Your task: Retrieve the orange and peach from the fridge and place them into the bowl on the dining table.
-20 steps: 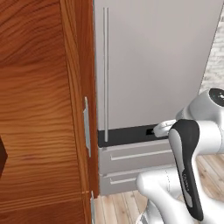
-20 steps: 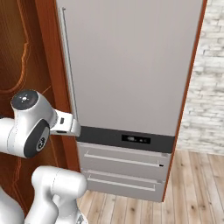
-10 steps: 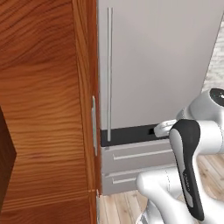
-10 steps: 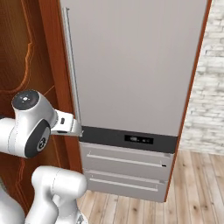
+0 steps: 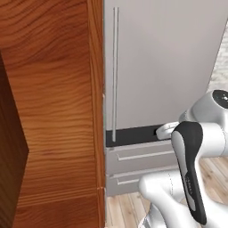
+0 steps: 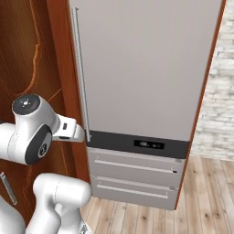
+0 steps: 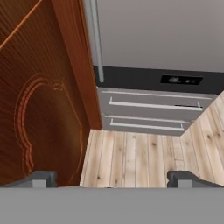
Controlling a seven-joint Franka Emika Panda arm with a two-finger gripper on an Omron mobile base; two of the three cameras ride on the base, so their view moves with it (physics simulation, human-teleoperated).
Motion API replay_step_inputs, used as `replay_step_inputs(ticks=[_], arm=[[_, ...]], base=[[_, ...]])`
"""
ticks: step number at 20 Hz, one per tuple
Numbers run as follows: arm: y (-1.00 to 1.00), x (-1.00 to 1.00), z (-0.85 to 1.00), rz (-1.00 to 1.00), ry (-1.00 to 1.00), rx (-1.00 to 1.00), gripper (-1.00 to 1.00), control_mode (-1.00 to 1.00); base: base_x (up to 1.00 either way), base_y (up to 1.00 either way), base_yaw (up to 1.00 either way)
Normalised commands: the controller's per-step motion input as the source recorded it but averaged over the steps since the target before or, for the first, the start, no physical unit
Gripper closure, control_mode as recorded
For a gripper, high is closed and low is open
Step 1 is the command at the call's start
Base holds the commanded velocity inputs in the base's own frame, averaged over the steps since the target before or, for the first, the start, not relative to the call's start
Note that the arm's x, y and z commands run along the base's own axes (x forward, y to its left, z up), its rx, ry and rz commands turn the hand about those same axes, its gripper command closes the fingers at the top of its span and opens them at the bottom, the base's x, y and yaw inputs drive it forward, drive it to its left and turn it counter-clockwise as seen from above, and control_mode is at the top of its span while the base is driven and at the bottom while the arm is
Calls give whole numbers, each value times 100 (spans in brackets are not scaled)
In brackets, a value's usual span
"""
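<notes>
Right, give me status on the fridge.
Tool open, empty, aimed at the floor. Fridge door shut, handle untouched. Nothing in the way.

- The glossy white, rounded robot arm (image 5: 202, 133) is built from fat tubular links with smooth, swollen shells.
- A long black oval panel (image 5: 190, 169) runs down one link, carrying a faint line of small lettering.
- A round dark grey joint cap (image 6: 28, 104) bears a tiny central mark; a second dark disc (image 6: 40, 144) sits below.
- Two small dark grey pincer fingertips (image 7: 41, 178) look blocky and square-edged.
</notes>
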Motion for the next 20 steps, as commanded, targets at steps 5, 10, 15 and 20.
replay_step_inputs(ticks=[5,10,15,20], arm=[[0,0,0,0,0,0,-100,100],[0,0,0,0,0,0,-100,-100],[0,6,-1,0,-2,0,-100,-100],[0,20,0,0,-15,0,-100,-100]], base=[[-44,0,0],[-15,0,0],[0,0,0],[0,0,0]])
